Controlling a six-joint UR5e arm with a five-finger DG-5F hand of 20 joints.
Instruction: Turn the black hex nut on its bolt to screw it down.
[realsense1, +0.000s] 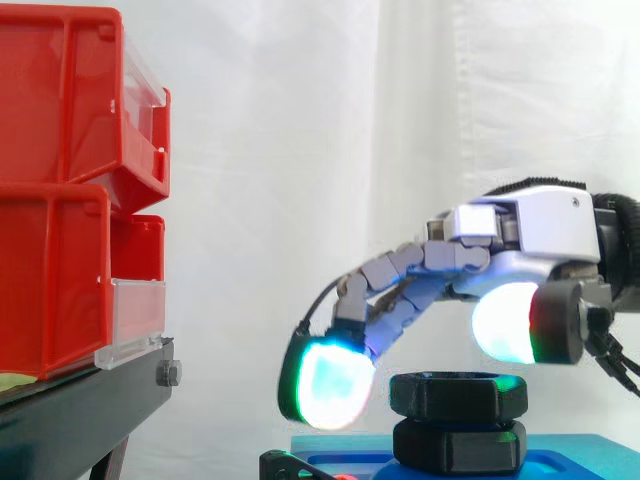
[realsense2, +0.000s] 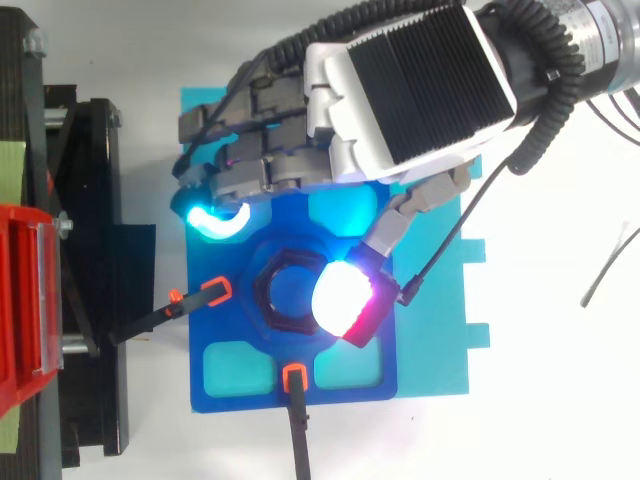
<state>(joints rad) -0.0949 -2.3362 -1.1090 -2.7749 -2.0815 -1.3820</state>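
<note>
The black hex nut (realsense1: 458, 396) (realsense2: 275, 292) sits on its bolt above a second black hex piece (realsense1: 458, 446), in the middle of a blue fixture plate (realsense2: 230, 362). My hand (realsense2: 400, 90) hovers over it from the right. Its fingers bend downward, and their cyan-glowing pads (realsense1: 328, 385) (realsense2: 215, 217) hang beside the nut on the side away from the arm, with a gap to it. The thumb pad (realsense2: 345, 298) (realsense1: 508, 322) floats just above the nut's rim on the arm's side. Nothing is pinched between thumb and fingers.
The blue plate lies on a cyan sheet (realsense2: 440, 340), held by two black clamps with orange tips (realsense2: 216, 291) (realsense2: 294, 376). Red bins (realsense1: 60, 190) on a black stand (realsense1: 70, 410) rise a short way beyond the fingertips. A loose thin wire (realsense2: 608, 268) lies on the white table.
</note>
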